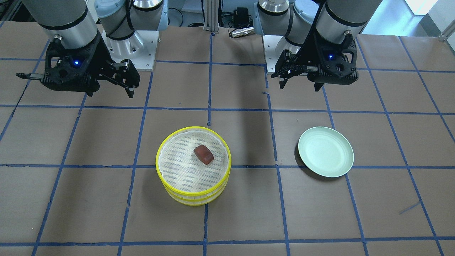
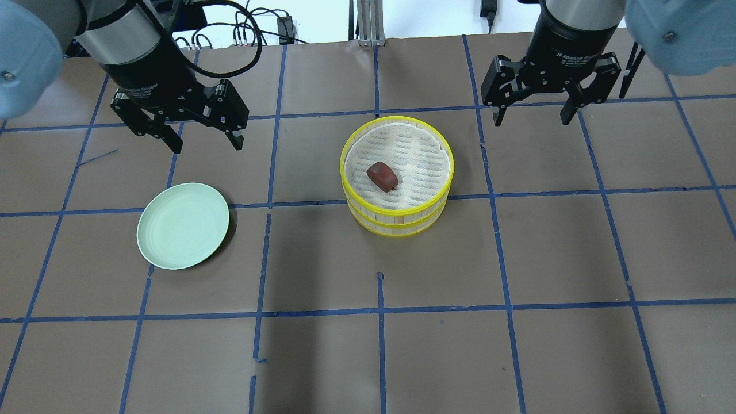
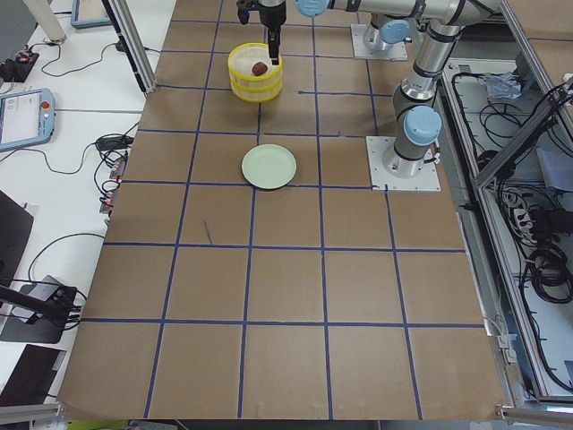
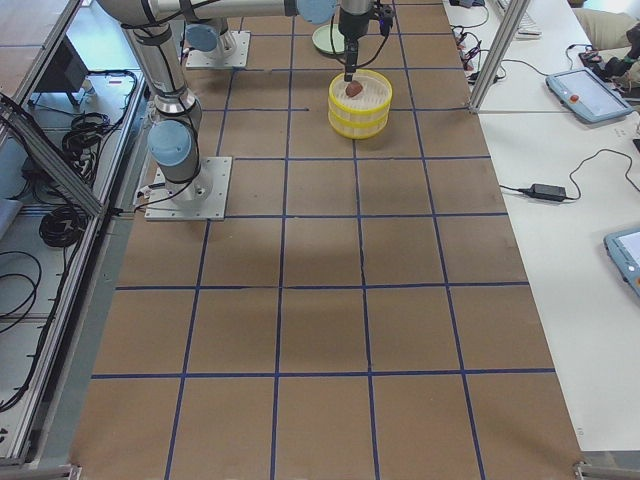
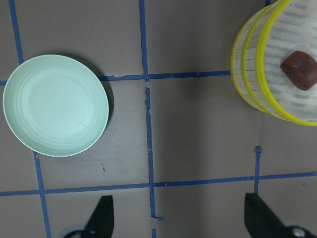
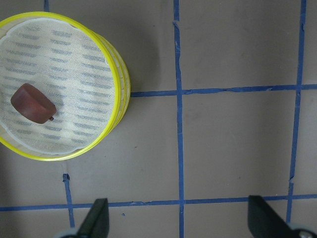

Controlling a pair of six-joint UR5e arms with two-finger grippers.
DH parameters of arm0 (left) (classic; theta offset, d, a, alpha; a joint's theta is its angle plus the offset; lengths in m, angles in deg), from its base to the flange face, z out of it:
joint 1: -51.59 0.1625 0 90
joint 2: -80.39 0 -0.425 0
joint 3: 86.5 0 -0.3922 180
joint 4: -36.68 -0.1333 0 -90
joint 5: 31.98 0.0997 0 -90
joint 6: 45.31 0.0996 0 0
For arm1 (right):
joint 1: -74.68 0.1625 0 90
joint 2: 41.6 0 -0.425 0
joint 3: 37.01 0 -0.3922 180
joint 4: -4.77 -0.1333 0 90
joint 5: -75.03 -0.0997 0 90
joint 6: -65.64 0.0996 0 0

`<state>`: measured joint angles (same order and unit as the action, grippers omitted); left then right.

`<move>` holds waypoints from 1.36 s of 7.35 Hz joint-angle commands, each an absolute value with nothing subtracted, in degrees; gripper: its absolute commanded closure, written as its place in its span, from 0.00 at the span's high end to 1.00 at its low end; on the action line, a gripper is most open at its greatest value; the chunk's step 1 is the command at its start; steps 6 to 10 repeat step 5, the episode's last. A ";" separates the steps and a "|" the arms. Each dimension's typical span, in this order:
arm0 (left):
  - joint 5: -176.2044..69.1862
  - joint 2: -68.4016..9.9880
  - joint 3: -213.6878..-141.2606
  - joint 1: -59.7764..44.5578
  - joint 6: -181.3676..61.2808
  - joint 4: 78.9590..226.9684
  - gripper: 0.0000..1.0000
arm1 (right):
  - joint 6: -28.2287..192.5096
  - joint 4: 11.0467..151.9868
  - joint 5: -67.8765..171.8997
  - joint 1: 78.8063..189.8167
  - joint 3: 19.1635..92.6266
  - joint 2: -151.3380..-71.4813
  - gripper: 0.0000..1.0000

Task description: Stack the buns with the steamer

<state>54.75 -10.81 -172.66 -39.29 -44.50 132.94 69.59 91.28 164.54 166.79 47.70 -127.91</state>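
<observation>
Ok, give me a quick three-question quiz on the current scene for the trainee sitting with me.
1. True or false: the pale green plate has a bun on it.
2. Where does the reddish-brown bun lie? A: on the plate. B: on the liner inside the yellow steamer. C: beside the steamer.
3. Fill in: the left gripper and the right gripper both hover above the table, empty, with their jaws ____.

Key: 1 false, the plate is bare. 2 B. 3 open.
</observation>
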 commanded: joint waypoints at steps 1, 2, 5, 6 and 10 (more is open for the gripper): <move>54.95 -10.84 -172.73 -39.38 -44.78 132.75 0.95 | 69.59 91.17 164.51 166.79 47.80 -127.91 1.00; 54.95 -10.84 -172.73 -39.47 -45.22 132.66 0.97 | 69.59 91.08 164.51 166.79 47.80 -127.91 1.00; 55.12 -10.84 -172.64 -39.56 -45.49 132.57 1.00 | 69.59 91.17 164.60 166.79 47.80 -128.09 1.00; 55.12 -10.84 -172.64 -39.56 -45.49 132.57 1.00 | 69.59 91.17 164.60 166.79 47.80 -128.09 1.00; 55.12 -10.84 -172.64 -39.56 -45.49 132.57 1.00 | 69.59 91.17 164.60 166.79 47.80 -128.09 1.00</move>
